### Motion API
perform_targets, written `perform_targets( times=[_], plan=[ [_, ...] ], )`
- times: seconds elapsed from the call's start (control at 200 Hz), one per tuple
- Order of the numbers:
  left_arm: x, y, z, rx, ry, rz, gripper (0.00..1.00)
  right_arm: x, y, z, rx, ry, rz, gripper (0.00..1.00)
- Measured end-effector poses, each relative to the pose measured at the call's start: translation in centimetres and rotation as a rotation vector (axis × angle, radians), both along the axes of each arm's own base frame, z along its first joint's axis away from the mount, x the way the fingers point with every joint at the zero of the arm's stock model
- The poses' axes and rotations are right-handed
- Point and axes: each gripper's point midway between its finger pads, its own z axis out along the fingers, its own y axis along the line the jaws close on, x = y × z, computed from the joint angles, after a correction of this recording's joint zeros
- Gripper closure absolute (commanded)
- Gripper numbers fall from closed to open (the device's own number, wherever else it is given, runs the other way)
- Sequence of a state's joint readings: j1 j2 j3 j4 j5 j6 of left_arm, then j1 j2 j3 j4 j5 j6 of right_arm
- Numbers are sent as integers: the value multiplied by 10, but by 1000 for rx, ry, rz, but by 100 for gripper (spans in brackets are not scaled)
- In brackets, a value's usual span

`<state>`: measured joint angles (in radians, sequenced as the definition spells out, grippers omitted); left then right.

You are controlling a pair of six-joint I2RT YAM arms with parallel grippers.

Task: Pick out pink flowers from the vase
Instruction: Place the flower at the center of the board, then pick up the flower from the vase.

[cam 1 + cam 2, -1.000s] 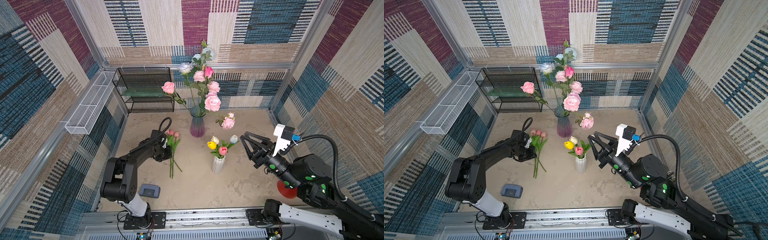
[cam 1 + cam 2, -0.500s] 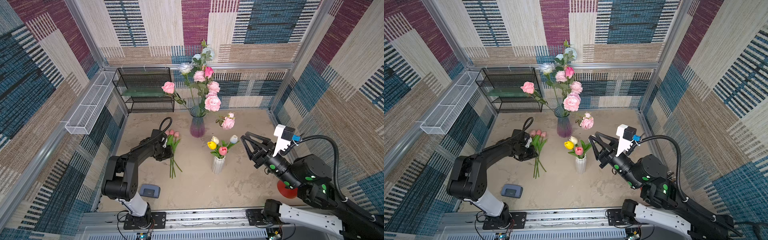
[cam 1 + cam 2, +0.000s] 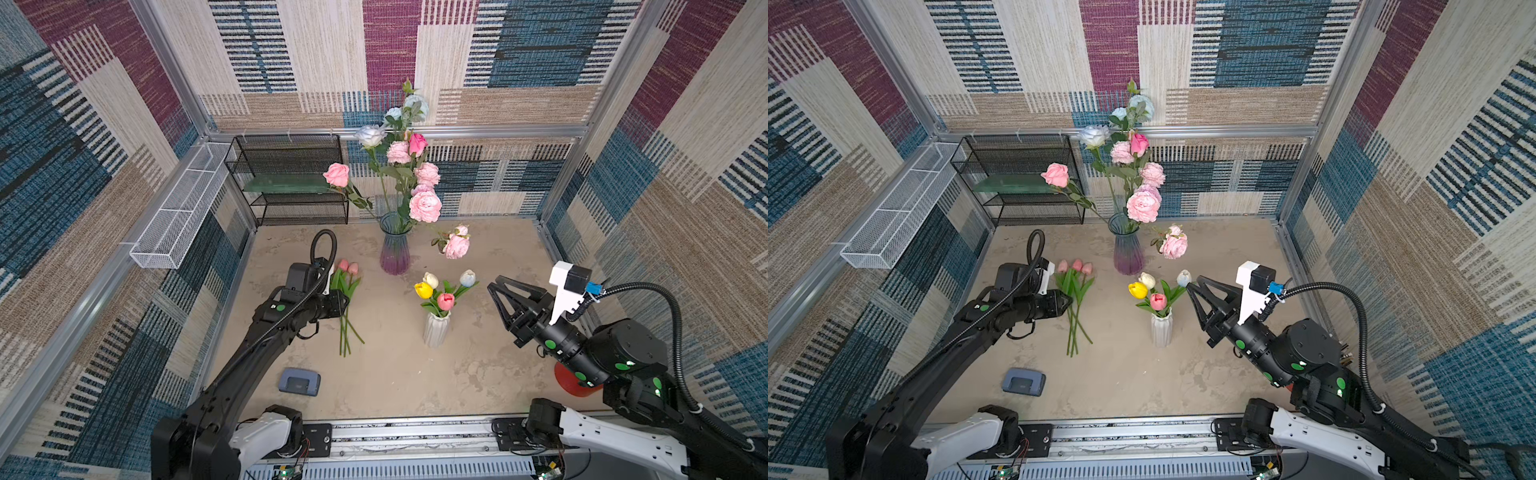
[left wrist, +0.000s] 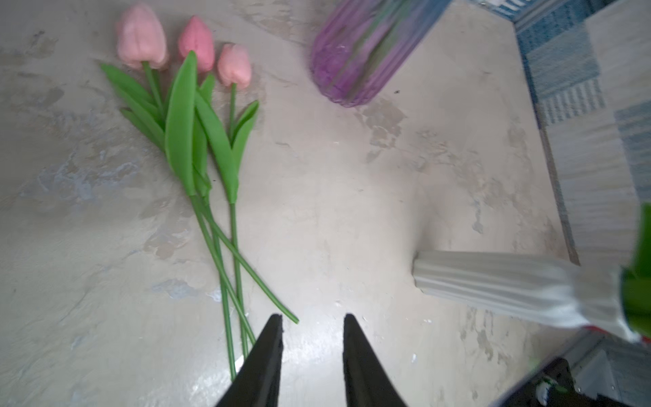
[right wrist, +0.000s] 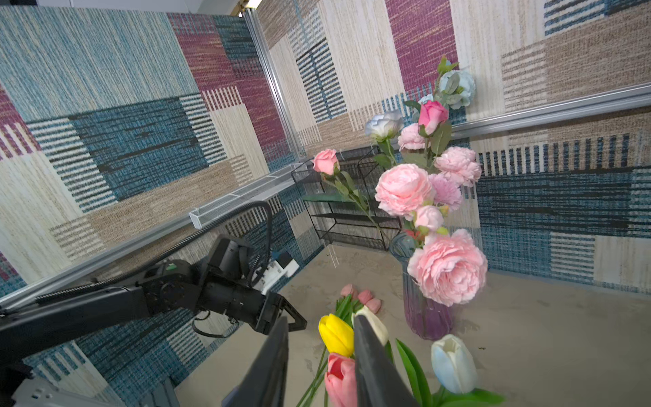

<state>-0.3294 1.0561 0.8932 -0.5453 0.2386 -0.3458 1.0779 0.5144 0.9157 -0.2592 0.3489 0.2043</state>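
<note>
Between picks, as I judge it. My left hand (image 4: 311,317), jaws apart and empty, hovers by the stem ends of three pink tulips (image 4: 197,141). They lie flat on the desk (image 4: 352,193), left of the purple vase (image 3: 395,249), long axis near to far, heads far. My right hand (image 5: 320,320), parted and empty, faces the white vase (image 3: 435,330). Next I would grip its upright pink tulip (image 3: 445,301) by the stem and lift straight up.

Black wire rack (image 3: 291,145) at back; seemingly a grey case (image 3: 299,381) nearer.
</note>
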Motion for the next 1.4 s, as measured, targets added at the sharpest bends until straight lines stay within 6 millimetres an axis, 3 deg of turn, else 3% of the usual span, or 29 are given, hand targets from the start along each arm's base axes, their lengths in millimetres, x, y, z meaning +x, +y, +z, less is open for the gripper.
perform_targets(
  times=[0.17,0.31,0.431,0.556,0.701,1.022,1.402],
  plan=[
    [-39,-18,19,-16,-88,-127,67,-5,-2,-46,-87,-27,12,76],
    [-67,-22,20,-52,-95,-195,66,-16,20,-91,-217,-96,126,73],
    [-81,-21,23,-72,-118,-230,65,-20,39,-123,-328,-124,198,73],
    [-90,-21,25,-87,-142,-250,64,-21,47,-144,-393,-182,216,79],
    [-96,-20,23,-97,-155,-261,64,-18,47,-153,-415,-276,182,86],
    [-99,-22,27,-105,-182,-285,65,-2,45,-157,-433,-396,68,83],
    [-100,-22,30,-106,-200,-288,65,32,45,-156,-441,-374,-24,80]
  ],
)
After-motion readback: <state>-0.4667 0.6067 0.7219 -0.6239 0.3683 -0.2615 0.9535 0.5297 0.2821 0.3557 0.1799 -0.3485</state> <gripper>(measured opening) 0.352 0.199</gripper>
